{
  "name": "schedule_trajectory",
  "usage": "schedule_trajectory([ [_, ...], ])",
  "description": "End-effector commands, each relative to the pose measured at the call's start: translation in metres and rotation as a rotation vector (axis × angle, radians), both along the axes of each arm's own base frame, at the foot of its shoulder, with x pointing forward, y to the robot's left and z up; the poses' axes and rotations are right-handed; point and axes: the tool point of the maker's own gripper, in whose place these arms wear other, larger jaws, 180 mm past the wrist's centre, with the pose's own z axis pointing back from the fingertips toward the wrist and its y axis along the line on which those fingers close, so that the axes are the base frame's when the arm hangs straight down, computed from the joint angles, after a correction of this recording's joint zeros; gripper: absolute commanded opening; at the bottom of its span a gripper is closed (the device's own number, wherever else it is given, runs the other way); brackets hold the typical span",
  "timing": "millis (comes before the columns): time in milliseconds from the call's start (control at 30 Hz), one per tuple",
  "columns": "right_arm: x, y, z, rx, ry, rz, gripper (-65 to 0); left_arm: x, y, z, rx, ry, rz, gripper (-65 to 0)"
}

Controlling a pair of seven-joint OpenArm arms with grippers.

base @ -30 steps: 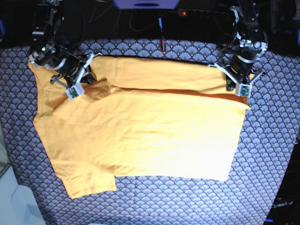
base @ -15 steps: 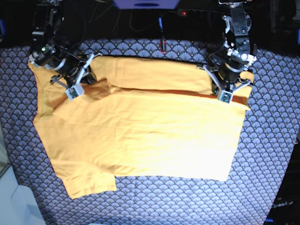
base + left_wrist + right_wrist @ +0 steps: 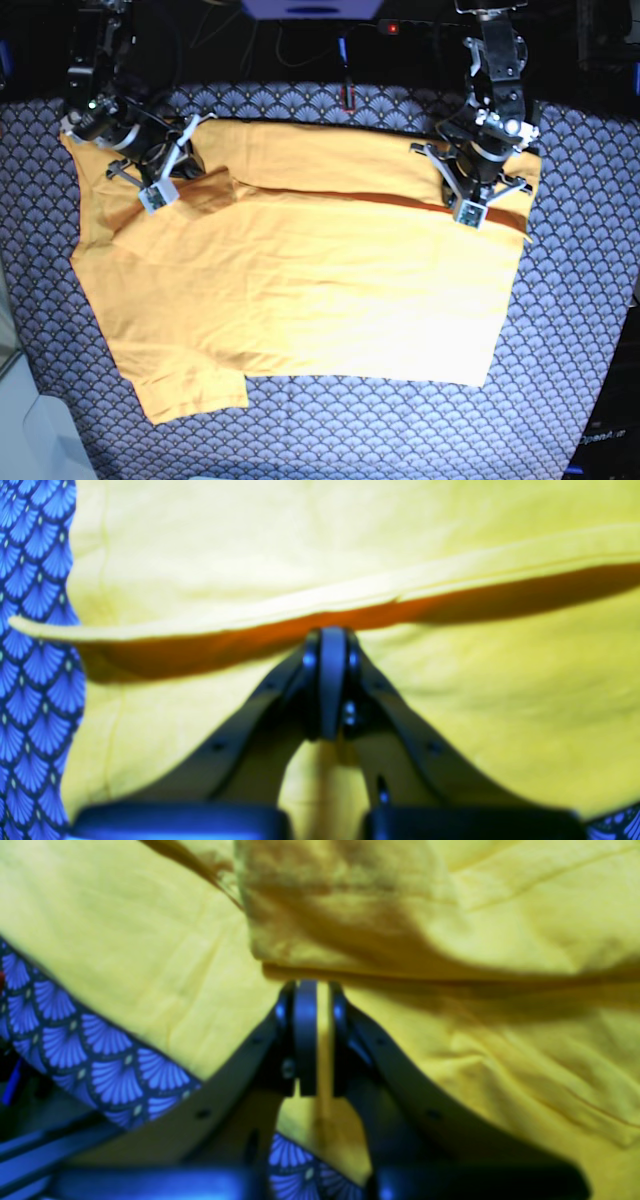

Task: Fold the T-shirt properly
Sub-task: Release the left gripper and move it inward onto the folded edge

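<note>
Yellow-orange cotton T-shirt [image 3: 300,290] lying spread on the blue-grey scallop-patterned tablecloth [image 3: 560,330], its far edge folded over.
Left gripper [image 3: 327,635] hovers at that folded edge with closed, empty jaws; right gripper [image 3: 312,987], nearly closed, hovers empty above the cloth near a sleeve.

The base view looks steeply down from above the table's far edge, taking in most of the tablecloth [image 3: 590,330]. Each wrist view sits just behind its own gripper, very near the cloth, blurred. The left wrist view faces the T-shirt [image 3: 450,690] near the far right corner; the right wrist view faces it near the far left corner. All three views share the T-shirt's far edge.
</note>
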Motion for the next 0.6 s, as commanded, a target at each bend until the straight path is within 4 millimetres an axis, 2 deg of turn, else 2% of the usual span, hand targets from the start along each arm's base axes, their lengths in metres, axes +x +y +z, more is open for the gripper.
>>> schedule_trajectory([
  [0, 0.008, 0.001, 0.011, 0.015, -0.045, 0.004, -62.5, 0.016, 0.0, 0.015, -0.007, -0.059, 0.002, -65.0],
  [133, 0.008, 0.001, 0.011, 0.014, -0.046, 0.002, -62.5, 0.018, 0.0, 0.013, -0.009, -0.055, 0.004, -65.0],
  [233, 0.008, 0.001, 0.011, 0.014, -0.046, 0.002, -62.5, 0.033, 0.0, 0.023, -0.012, -0.089, 0.005, -65.0],
  [367, 0.008, 0.001, 0.011, 0.013, -0.044, 0.003, -62.5, 0.043, -0.009, 0.024, -0.043, -0.096, 0.011, -65.0],
  [567, 0.006, 0.001, 0.01, 0.014, -0.041, 0.004, -62.5, 0.042, -0.002, 0.024, -0.062, -0.1, 0.06, -65.0],
])
